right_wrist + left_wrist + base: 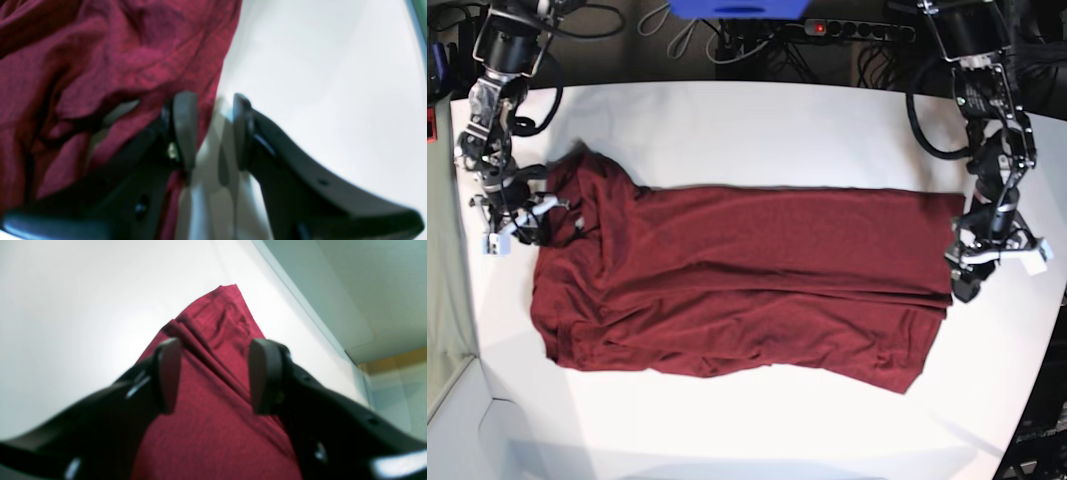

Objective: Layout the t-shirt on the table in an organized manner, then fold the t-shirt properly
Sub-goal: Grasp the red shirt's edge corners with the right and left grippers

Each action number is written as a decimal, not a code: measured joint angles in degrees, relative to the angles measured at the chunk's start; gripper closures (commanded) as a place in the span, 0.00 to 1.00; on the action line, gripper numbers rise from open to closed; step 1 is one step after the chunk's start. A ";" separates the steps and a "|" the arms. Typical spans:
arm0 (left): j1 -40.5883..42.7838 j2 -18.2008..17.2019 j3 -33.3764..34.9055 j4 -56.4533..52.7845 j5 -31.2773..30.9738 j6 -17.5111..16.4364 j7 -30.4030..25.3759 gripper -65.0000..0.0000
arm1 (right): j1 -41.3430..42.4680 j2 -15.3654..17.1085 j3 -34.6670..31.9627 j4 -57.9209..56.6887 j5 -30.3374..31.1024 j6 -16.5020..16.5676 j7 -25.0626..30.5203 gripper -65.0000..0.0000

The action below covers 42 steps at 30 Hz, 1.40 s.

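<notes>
Nearest us in the base view, the t-shirt (737, 285) lies across the middle of the table (757, 130), its long axis running from nine o'clock to three o'clock. We judge it partly laid out: the body looks folded lengthwise into a long band, but the lower hem edge is uneven, a flap sticks out toward five o'clock, and the nine o'clock end is bunched. What we reckon is left is smoothing that bunched end and the cross folds that would make a compact packet.

Farther back, at three o'clock, the left gripper (975, 262) sits at the cloth's end; at nine o'clock the right gripper (527, 215) sits at the crumpled end.

The left wrist view adds what the overview cannot: the left gripper (215, 375) has its fingers spread, with smooth maroon fabric running beneath and between them toward twelve o'clock, and nothing pinched that we can see.

The right wrist view shows the right gripper (208, 128) with fingers apart too, one finger over the wrinkled fabric edge and the other over bare white table. We cannot tell whether either pad touches the cloth. Only the overview gives the garment's whole outline.
</notes>
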 measured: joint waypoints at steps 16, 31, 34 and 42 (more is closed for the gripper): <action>2.01 -0.02 0.00 0.22 -0.04 0.00 -0.02 0.51 | -6.16 -1.97 0.39 8.33 -0.31 -0.07 -2.47 1.00; 5.11 0.24 -4.04 4.17 -0.07 0.00 0.46 0.51 | -15.85 -9.55 6.64 31.32 -1.36 0.02 -4.50 1.00; 5.29 0.28 -4.02 4.17 -0.09 0.00 0.33 0.51 | -13.94 -9.75 6.51 29.22 -1.42 0.24 -4.33 0.87; 7.26 -0.02 -4.09 4.39 -0.13 0.00 0.20 0.51 | -10.78 -7.41 1.60 20.35 -1.62 -0.04 -4.55 0.51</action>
